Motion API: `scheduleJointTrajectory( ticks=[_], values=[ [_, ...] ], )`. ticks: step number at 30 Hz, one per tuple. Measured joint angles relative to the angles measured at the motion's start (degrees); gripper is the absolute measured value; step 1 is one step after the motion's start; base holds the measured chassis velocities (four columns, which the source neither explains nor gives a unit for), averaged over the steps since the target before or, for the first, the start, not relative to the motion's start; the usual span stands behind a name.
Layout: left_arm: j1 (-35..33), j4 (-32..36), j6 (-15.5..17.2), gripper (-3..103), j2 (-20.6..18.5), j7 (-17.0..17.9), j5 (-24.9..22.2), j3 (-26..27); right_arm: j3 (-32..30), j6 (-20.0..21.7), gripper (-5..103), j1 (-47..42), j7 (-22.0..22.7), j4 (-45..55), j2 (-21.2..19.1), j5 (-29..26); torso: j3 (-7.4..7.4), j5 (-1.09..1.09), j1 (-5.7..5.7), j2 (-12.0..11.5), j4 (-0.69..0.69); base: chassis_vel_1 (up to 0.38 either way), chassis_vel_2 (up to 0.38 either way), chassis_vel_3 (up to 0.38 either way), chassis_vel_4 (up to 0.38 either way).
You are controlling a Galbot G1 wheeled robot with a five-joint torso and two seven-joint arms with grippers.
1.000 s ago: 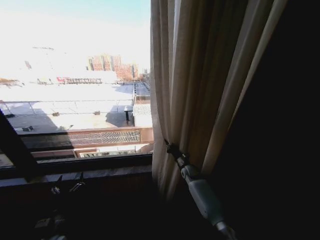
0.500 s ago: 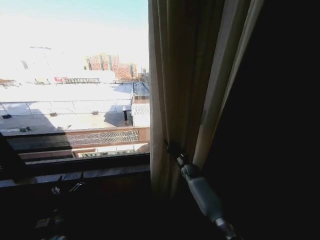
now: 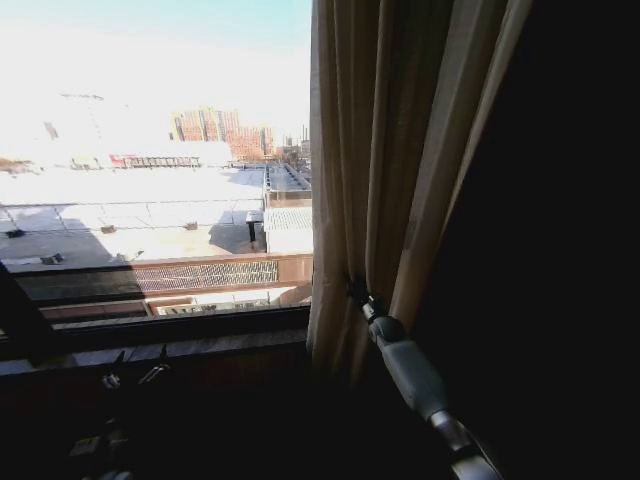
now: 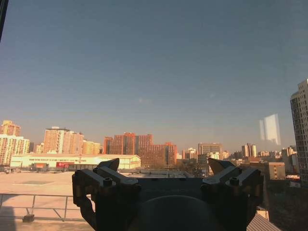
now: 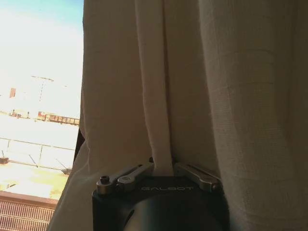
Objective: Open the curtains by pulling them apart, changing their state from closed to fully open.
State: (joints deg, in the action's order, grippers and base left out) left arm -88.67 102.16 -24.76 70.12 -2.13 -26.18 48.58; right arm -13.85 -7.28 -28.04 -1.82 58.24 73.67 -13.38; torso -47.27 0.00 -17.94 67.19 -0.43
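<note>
The sheer cream curtains (image 3: pixel 400 170) hang bunched in pleats right of the bare window (image 3: pixel 150 170). My right gripper (image 3: pixel 356 291) reaches up from the lower right and is shut on a pleat near the curtain's left edge. In the right wrist view the fingers (image 5: pixel 127 177) pinch a narrow fold of the curtains (image 5: pixel 216 86). My left gripper (image 3: pixel 132 374) sits low in the shadow under the window sill. In the left wrist view it (image 4: pixel 163 168) is open with nothing between its fingers, facing the glass and the city outside.
Black shadow covers the right side beyond the sheer fabric. The dark window sill (image 3: pixel 150 340) runs along the bottom of the glass, with a dark frame bar (image 3: pixel 20 300) slanting at the far left.
My right gripper has shifted slightly to the right with the pleat, and the curtain's left edge has followed it, baring a little more glass. The left arm has not moved.
</note>
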Motion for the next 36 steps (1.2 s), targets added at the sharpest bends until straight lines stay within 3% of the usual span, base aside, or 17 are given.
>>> scheduleJointTrajectory(
  ticks=[15,27,29,33,35,36],
  values=[
    [0.0,0.0,0.0,100,0.0,0.0,0.0,0.0,-13.2,2.2,0,-6.0,6.3,3.0,-8.7,2.9,0.00,0.02,0.00,0.0,-0.04,0.000,0.000,0.000,0.000],
    [0.0,0.0,0.0,100,0.0,0.0,0.0,0.0,-13.5,2.4,0,-7.8,6.8,5.6,-8.5,3.2,0.00,0.01,0.01,0.0,-0.02,0.000,0.000,0.000,0.000],
    [0.0,0.0,0.0,100,0.0,0.0,0.0,0.0,-12.0,2.8,-2,-8.8,4.7,8.3,-8.4,0.6,0.00,0.00,0.01,0.0,-0.01,0.000,0.000,0.000,0.000],
    [0.0,0.0,0.0,100,0.0,0.0,0.0,0.0,-10.2,4.3,9,-10.5,2.4,12.6,-8.5,-2.4,0.00,-0.02,0.01,0.0,-0.01,0.000,0.000,0.000,0.000],
    [0.0,0.0,0.0,100,0.0,0.0,0.0,0.0,-8.2,6.6,25,-13.1,1.8,17.8,-8.6,-5.0,0.00,-0.01,0.01,0.0,0.00,0.000,0.000,0.000,0.000],
    [0.0,0.0,0.0,100,0.0,0.0,0.0,0.0,-7.6,7.4,25,-14.1,1.5,19.6,-8.6,-5.7,0.00,-0.02,0.01,0.0,0.00,0.000,0.000,0.000,0.000]
  ],
)
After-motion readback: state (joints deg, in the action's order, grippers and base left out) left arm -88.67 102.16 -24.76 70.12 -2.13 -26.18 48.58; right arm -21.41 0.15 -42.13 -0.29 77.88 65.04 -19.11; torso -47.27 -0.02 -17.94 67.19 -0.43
